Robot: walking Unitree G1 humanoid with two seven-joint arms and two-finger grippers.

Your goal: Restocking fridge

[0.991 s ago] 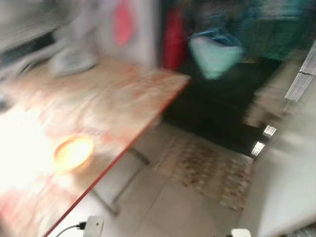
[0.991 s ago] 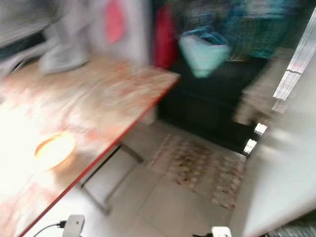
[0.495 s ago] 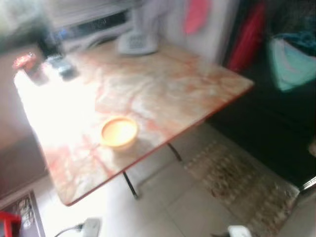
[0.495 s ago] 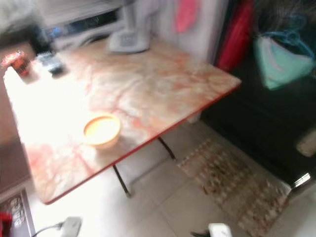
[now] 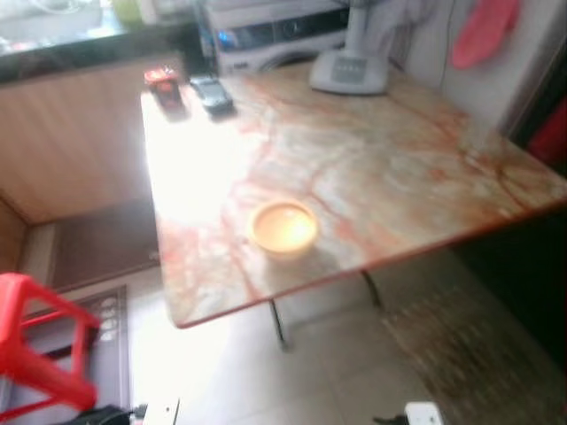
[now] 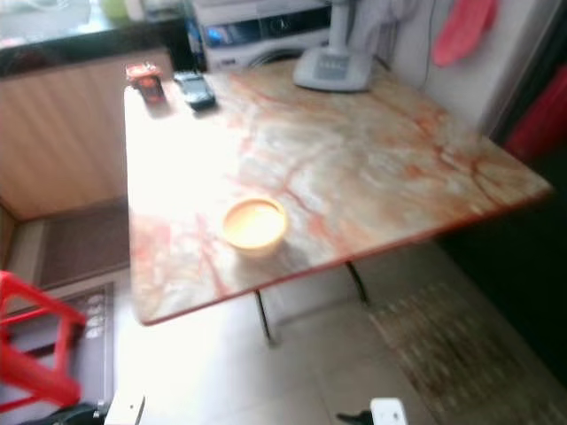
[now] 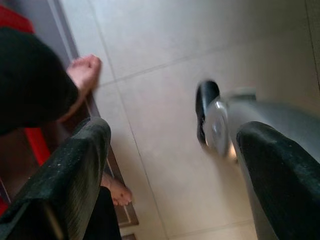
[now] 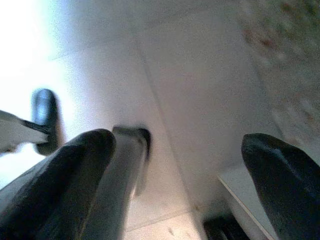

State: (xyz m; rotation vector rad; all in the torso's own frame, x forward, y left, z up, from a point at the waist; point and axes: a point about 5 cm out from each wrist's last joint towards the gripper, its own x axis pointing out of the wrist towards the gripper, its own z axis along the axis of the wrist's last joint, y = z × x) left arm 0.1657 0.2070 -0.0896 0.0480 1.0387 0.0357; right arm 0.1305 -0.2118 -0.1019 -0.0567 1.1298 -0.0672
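1. table (image 5: 381,186): i see a marbled orange-and-cream top with a red edge, on thin dark legs, over a pale tiled floor (image 5: 319,381).
2. bowl (image 5: 283,227): small, yellow-orange, near the table's front edge, well apart from everything else on it.
3. toy cars: a red car (image 5: 162,80) and a dark car (image 5: 213,92) just beside each other at the far left corner.
4. fan base (image 5: 349,71): grey, at the far edge of the table.
5. red stool (image 5: 40,345): on the floor to my left.
6. patterned rug (image 5: 469,354): on the floor to my right.
7. left gripper (image 7: 172,165): hanging over the tiles, fingers spread wide, holding nothing; a person's bare feet (image 7: 85,72) beside it.
8. right gripper (image 8: 175,165): also spread wide over the floor, holding nothing.
9. fridge: i cannot place it from these views.
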